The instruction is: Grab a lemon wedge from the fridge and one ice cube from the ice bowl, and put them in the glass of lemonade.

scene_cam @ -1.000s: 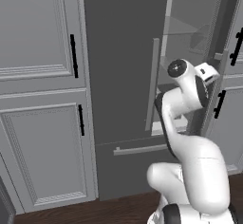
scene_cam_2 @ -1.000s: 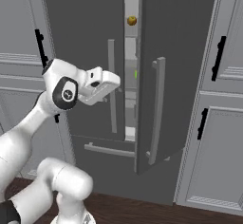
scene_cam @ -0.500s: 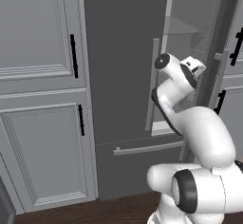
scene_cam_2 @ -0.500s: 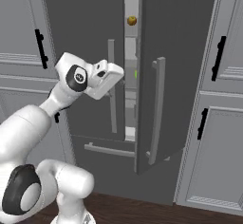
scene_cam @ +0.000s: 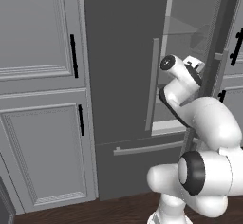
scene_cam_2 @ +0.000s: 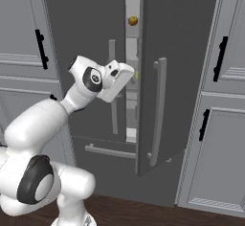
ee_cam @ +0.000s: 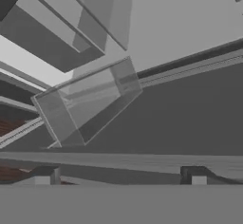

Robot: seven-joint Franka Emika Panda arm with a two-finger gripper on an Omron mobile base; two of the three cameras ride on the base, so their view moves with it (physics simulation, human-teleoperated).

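Item: fridge (scene_cam_2: 191, 52), tall, dark grey, standing between pale panelled cabinets (scene_cam: 42, 99) with black handles. Its right-hand door (scene_cam_2: 182, 76) is standing ajar, and through the gap we are seeing pale shelves and a round orange-brown fruit (scene_cam_2: 133, 20) high up.

Item: lemon wedge (scene_cam_2: 136, 75). We are reading a small yellow-green speck in the gap, just right of the hand, as the wedge; it is too small to be sure. Neither the glass of lemonade nor the ice bowl is appearing here.

Item: gripper (ee_cam: 121, 182). Its two dark fingertips (ee_cam: 45, 176) are standing wide apart at the bottom of the hand view, holding nothing. Ahead of them a clear bin (ee_cam: 88, 102) is sitting tilted in frame, since the hand is rolled.

Item: arm. The hand is hanging at the mouth of the opening, near the long bar handles (scene_cam_2: 159, 110).

Risks, as we are judging them: the gap is looking narrow, so the wrist could be knocking the door edge or a handle on the way in. The wedge being tiny, the wide fingers could be nudging it deeper along the shelf, or closing on the bin wall instead. The orange fruit is not the target.
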